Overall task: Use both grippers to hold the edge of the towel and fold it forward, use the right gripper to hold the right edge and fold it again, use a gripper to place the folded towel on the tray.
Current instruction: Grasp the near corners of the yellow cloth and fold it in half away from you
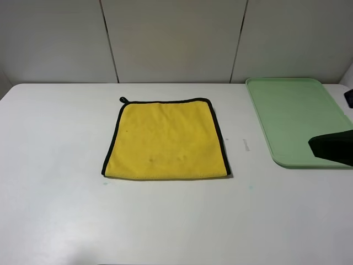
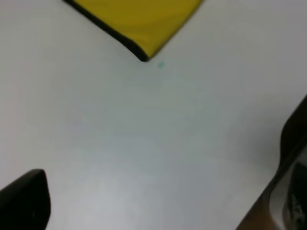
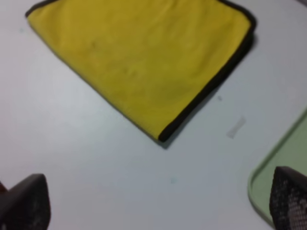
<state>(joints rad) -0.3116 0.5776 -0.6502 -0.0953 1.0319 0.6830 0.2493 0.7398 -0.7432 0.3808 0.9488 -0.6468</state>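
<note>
The yellow towel [image 1: 165, 141] lies flat mid-table, with black trim on its far, left and right sides and a plain yellow fold along its near side. Its loop [image 1: 123, 100] sits at the far left corner. The pale green tray [image 1: 292, 116] lies to the right, with nothing in it. My right gripper [image 3: 158, 206] hangs open above the right part of the tray; the high view shows only a black part [image 1: 333, 148] of it. My left gripper [image 2: 158, 191] is open over bare table short of the towel's [image 2: 144, 24] near left corner.
A small pale mark [image 1: 246, 144] lies on the white table [image 1: 55, 165] between towel and tray. Grey wall panels [image 1: 171, 38] stand behind the table. A dark object [image 1: 349, 98] pokes in at the right edge beyond the tray.
</note>
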